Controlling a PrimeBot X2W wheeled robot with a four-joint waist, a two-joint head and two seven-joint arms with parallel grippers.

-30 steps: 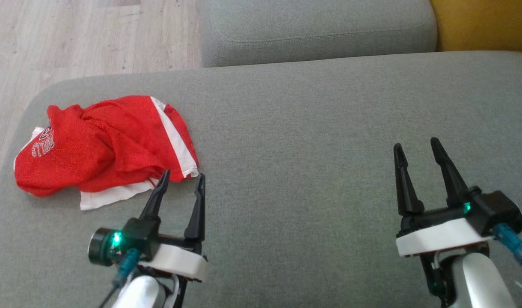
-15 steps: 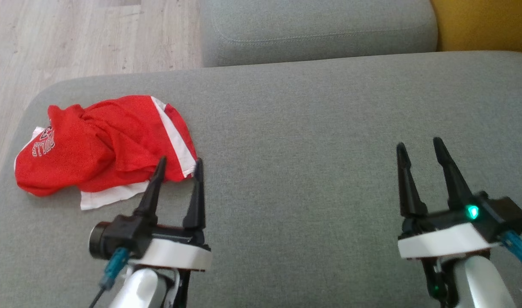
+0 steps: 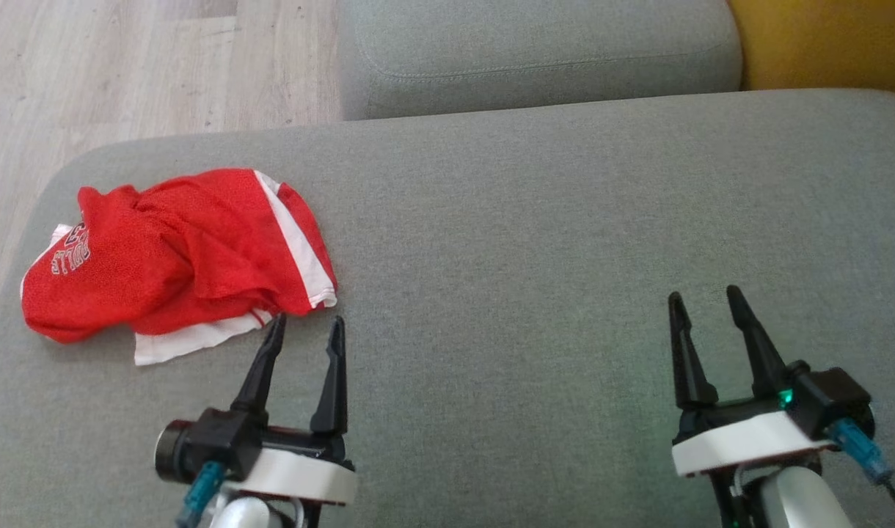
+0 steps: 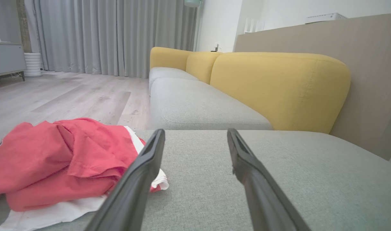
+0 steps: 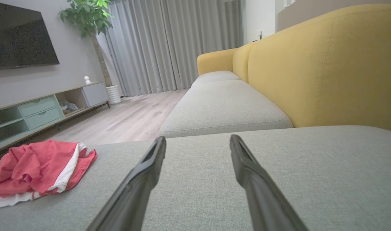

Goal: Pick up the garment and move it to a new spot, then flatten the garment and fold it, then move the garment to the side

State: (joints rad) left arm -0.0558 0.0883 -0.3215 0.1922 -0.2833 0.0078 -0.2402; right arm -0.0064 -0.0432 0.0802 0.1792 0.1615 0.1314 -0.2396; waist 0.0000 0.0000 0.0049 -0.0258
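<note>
The garment (image 3: 176, 257) is a crumpled red jersey with white trim and lettering, lying at the left end of the grey sofa cushion (image 3: 535, 220). It also lies low at the left in the left wrist view, garment (image 4: 54, 157), and in the right wrist view, garment (image 5: 38, 166). My left gripper (image 3: 307, 325) is open, its fingertips just short of the garment's near right corner, touching nothing. My right gripper (image 3: 700, 297) hovers open over bare cushion far to the right. Seen from their wrists, left gripper (image 4: 195, 133) and right gripper (image 5: 198, 139) hold nothing.
The cushion's rounded left end drops to a wooden floor (image 3: 125, 66). A second grey seat cushion (image 3: 535, 51) lies beyond, with a yellow backrest (image 3: 829, 40) to the right. A TV cabinet (image 5: 38, 109) stands across the room.
Both grippers have drawn back toward me, lower in the head view. The left fingertips no longer overlap the garment's corner. Both stay open; the garment lies unchanged.
</note>
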